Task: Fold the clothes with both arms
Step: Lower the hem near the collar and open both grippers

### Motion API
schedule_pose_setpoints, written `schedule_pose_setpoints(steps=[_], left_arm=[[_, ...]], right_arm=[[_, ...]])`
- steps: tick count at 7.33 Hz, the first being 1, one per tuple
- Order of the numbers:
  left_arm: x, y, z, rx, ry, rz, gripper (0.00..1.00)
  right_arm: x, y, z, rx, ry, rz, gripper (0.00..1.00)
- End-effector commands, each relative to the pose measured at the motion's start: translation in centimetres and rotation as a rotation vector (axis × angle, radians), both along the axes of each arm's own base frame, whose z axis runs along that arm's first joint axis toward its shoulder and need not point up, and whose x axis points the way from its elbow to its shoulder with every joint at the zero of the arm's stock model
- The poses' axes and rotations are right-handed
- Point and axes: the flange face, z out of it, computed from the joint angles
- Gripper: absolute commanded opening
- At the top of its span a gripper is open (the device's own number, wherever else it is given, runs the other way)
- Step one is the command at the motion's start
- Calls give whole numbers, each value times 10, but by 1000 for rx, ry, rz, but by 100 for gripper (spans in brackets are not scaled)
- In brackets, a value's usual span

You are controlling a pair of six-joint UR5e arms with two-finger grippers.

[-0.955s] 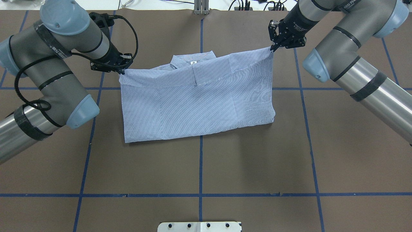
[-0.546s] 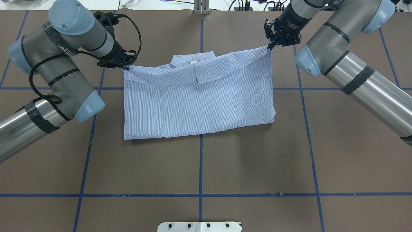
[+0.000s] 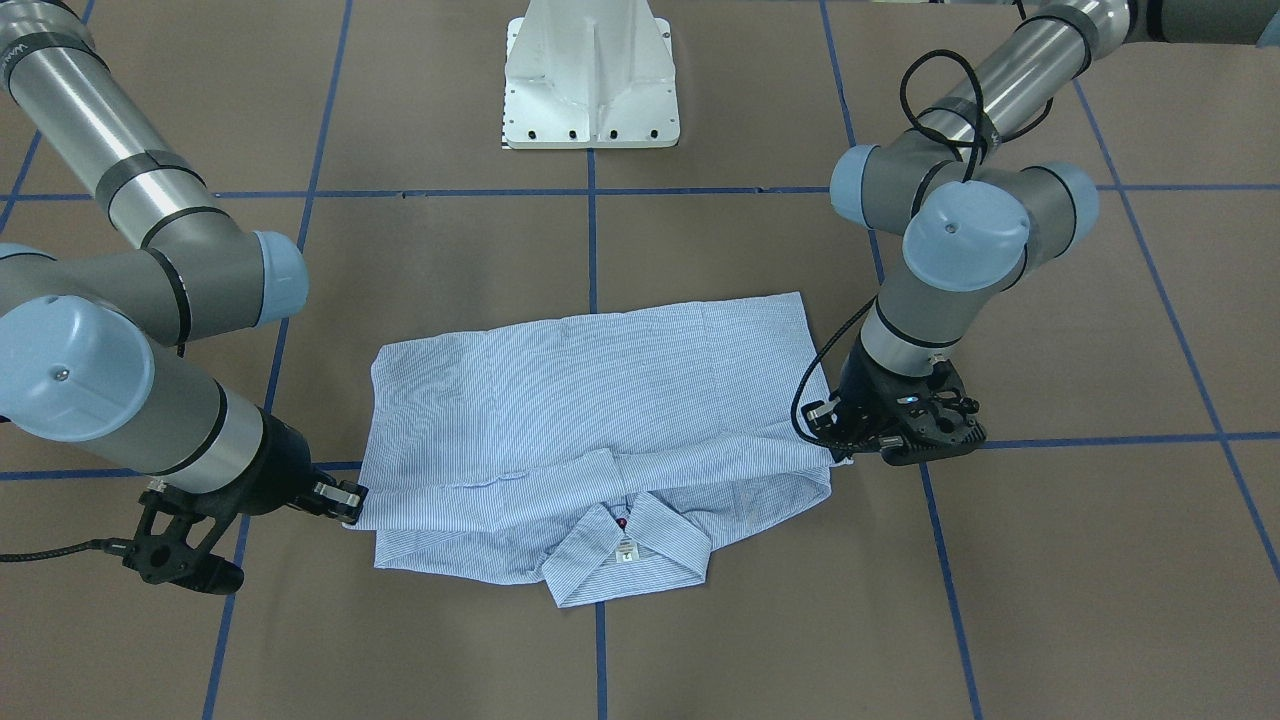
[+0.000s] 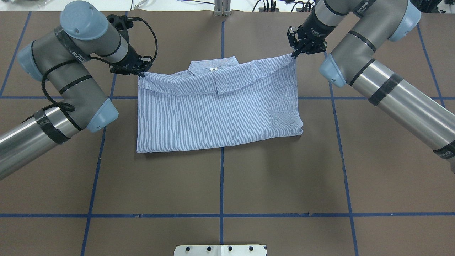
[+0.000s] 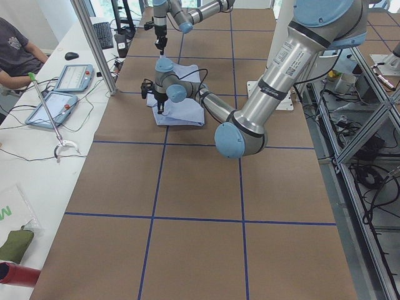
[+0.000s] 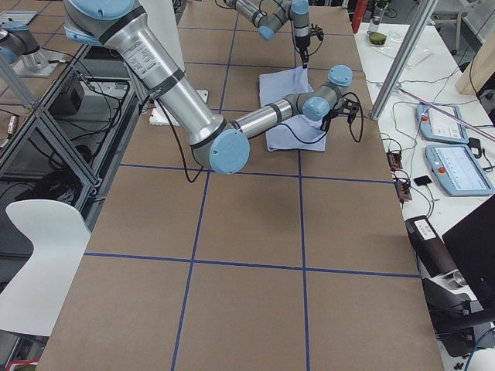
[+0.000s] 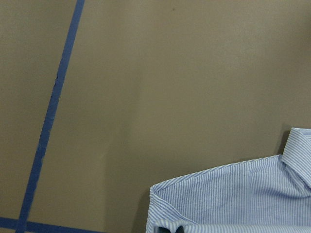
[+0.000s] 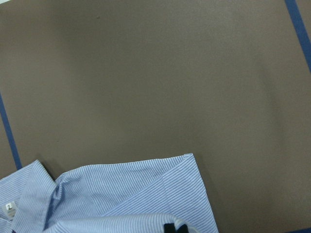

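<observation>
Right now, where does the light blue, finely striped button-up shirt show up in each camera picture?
Front-facing: shirt centre, collar nearest the camera.
Overhead: shirt upper centre, collar at top.
Exterior left: shirt small, upper middle.
Exterior right: shirt small, upper middle.
Left wrist: shirt corner, bottom right.
Right wrist: shirt corner, bottom left.
Shared landmark: blue tape lines on the brown table.

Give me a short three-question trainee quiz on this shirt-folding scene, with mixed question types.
1. True or false: the left gripper is shut on a corner of the light blue, finely striped button-up shirt.
2. The shirt's collar lies A) nearest the white pedestal base or B) farthest from it?
3. Counting the right gripper, how many grippers hold the shirt?
Key: 1 true; 2 B; 3 two.
</observation>
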Motion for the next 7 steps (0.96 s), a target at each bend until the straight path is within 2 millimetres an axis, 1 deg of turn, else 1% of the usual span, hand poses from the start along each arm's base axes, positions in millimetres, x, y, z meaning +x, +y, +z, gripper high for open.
schedule_pose_setpoints(steps=[1,2,3,4,5,6,7], left_arm=[[0,0,-1,5,4,0,47],[-1,1,-2,15,12,-1,98],[-5,2,-2,18,10,-5,99],[-13,7,-11,33,22,-9,99],[-28,26,-16,46,39,-7,99],[-42,42,-28,51,46,-9,99],[-49,51,-43,38,40,-9,99]], right_arm=[[-9,3,2,13,11,-3,51],[-12,5,1,24,13,-8,100],[-9,5,0,37,7,-14,100],[-4,9,-6,71,-6,-25,100],[3,22,-3,87,-16,-31,100],[-1,50,6,100,-23,-57,100],[-13,77,19,102,-18,-85,100]])
